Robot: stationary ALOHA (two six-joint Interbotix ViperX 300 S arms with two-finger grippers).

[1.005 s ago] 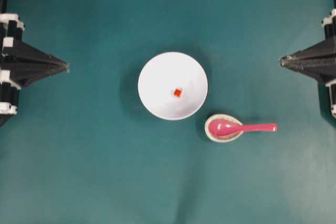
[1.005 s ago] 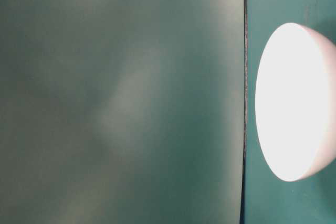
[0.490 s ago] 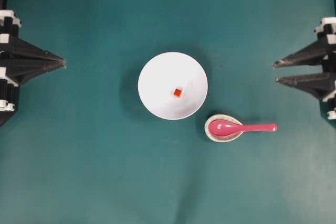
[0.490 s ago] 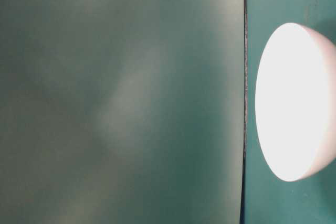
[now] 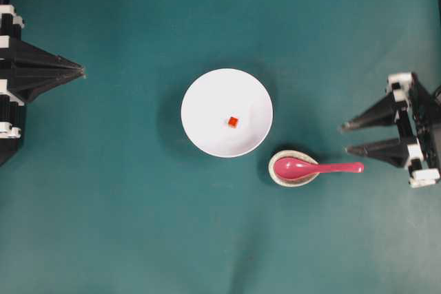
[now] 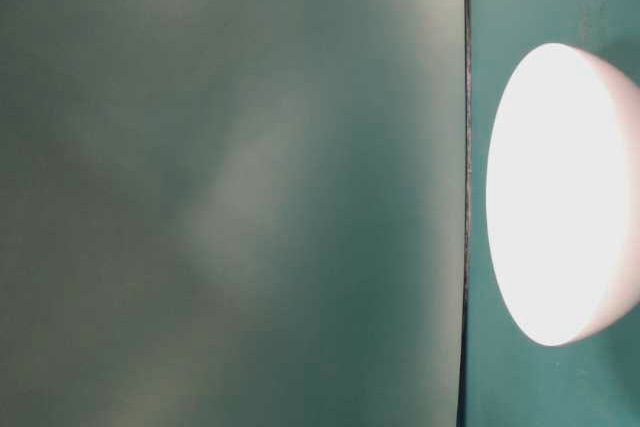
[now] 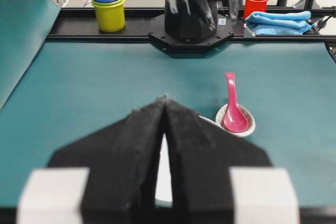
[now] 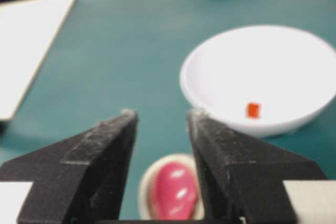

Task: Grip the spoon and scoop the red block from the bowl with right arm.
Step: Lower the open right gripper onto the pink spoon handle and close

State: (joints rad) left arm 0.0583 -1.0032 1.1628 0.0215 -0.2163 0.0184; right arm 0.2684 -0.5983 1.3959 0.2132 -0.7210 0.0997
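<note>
The white bowl [image 5: 207, 101] stands mid-table with the tiny red block [image 5: 233, 122] inside it. The pink spoon [image 5: 317, 167] rests with its scoop in a small speckled dish [image 5: 277, 177], handle pointing right. My right gripper [image 5: 344, 139] is open and empty, its tips just beyond the handle's end in the overhead view. The right wrist view shows the right gripper [image 8: 161, 113] open over the spoon's scoop [image 8: 175, 190], with the bowl [image 8: 273, 61] and block [image 8: 253, 109] ahead. My left gripper [image 5: 81, 71] is shut at the far left, also the left gripper [image 7: 165, 99].
The left wrist view shows stacked yellow and blue cups [image 7: 108, 9], a red cup [image 7: 255, 3] and a blue cloth [image 7: 278, 23] on either side of the right arm's base [image 7: 191, 14]. A white board [image 8: 26, 40] lies off the mat. The bowl [image 6: 560, 197] fills the table-level view's right side.
My right gripper has gone from shut to open and moved inward and down toward the spoon's handle end. The left gripper has drifted slightly up. Bowl, block and spoon have not moved.
</note>
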